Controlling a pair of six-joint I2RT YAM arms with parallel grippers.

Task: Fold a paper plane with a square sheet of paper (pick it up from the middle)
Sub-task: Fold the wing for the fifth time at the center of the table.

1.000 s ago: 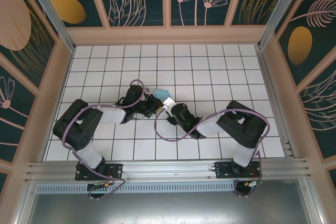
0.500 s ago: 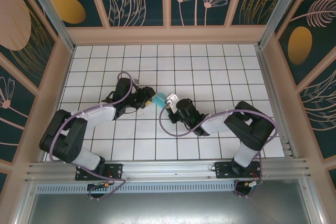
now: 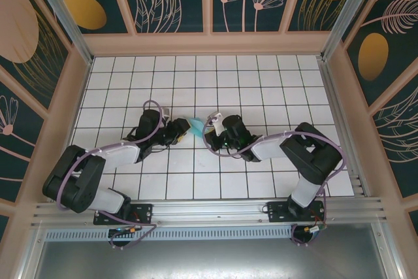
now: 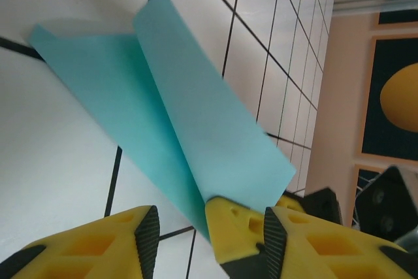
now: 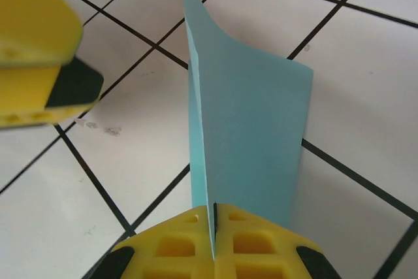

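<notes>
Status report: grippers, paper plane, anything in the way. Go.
Right gripper shut on the paper plane, folds upright above the tiles. Left gripper open, one finger close beside the paper. That finger is the sole thing crowding it.

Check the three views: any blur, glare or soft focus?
Top external: even light, sharp, soft shadows under the arms. Left wrist: paper plane crisp, white tiles well exposed. Right wrist: plane sharp, yellow jaw at upper left blurred.
</notes>
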